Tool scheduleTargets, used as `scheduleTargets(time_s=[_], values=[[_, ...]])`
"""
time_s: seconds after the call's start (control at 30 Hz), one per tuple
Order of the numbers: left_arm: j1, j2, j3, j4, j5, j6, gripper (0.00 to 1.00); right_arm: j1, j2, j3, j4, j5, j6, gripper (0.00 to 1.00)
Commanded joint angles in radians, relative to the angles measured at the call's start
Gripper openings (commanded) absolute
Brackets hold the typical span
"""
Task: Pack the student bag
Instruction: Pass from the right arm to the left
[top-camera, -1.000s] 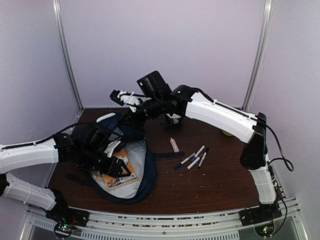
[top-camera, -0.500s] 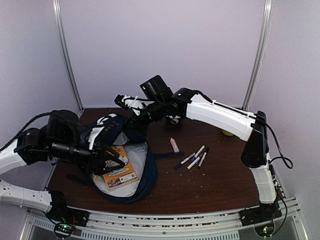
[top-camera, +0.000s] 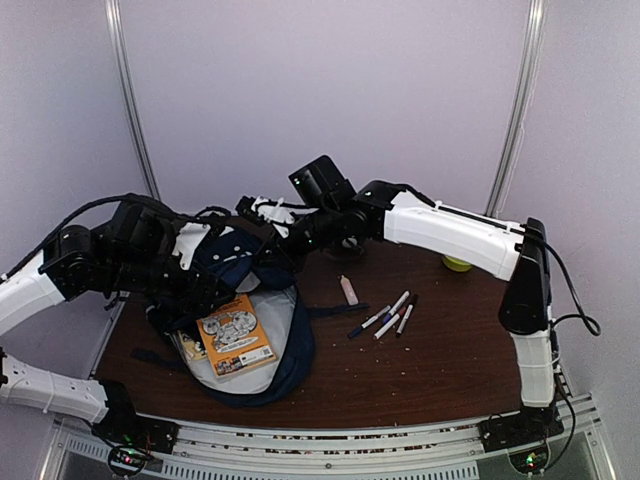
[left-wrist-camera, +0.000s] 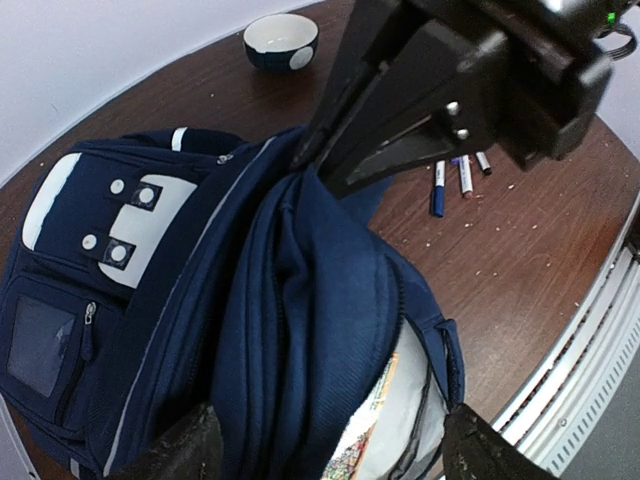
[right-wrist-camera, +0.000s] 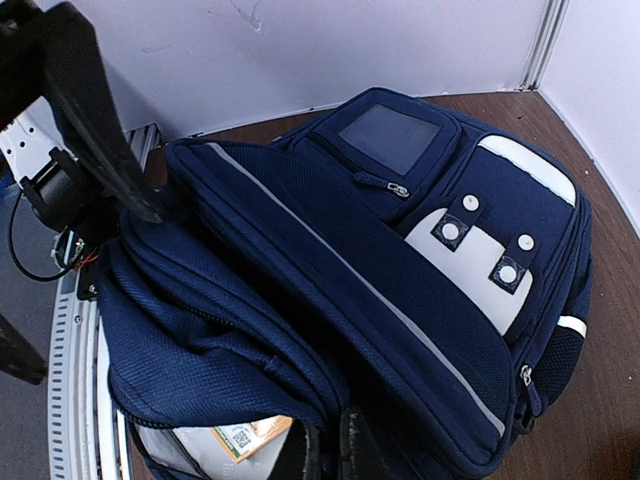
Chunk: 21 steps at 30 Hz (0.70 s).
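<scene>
The student bag lies toward the left of the counter, its mouth facing the near edge and gaping wide enough to show the pale lining. An orange picture book rests flat inside that mouth, on the lining.

Above the bag's left side hangs the left claw, its two fingers spread wide with the raised navy flap between them. It touches neither the bag nor the book.

At the bag's far rim the right claw is pinched tight on a fold of the navy fabric, lifting the upper flap so that the mouth stands open.

To the right of the bag, apart from it, a small cluster of markers lies on the bare wood, with a pale pink stick just beyond them. Further off behind the bag stands a small dark bowl.

The book looks packed, so the step in hand seems to be the left claw moving in to take hold of the flap. The next move probably calls for the left claw to close on the flap and keep it raised while the right claw lets go, so the mouth does not sag shut.
</scene>
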Motion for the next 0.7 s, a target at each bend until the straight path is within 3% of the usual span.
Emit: scheduleTargets(time_s=[0.0,0.2,0.43,0.57,0.67], values=[[0.061,-0.003,-0.04,0.06,-0.009,0.057,0.74,-0.019,-0.094,-0.009,0.061,-0.028,0.021,0.0],[0.115,-0.021,-0.13,0.156,0.041,0.107,0.62,-0.013,-0.112,-0.037,0.067,-0.04,0.024,0.0],[0.142,-0.007,-0.131,0.208,0.047,0.131,0.2,-0.014,-0.122,-0.034,0.051,-0.034,0.01,0.0],[0.158,-0.003,-0.13,0.229,0.039,0.129,0.01,-0.015,-0.184,-0.075,-0.002,-0.038,-0.053,0.17],[0.159,-0.017,-0.129,0.253,0.034,0.121,0.0,-0.016,-0.262,-0.147,-0.037,-0.034,-0.121,0.32]])
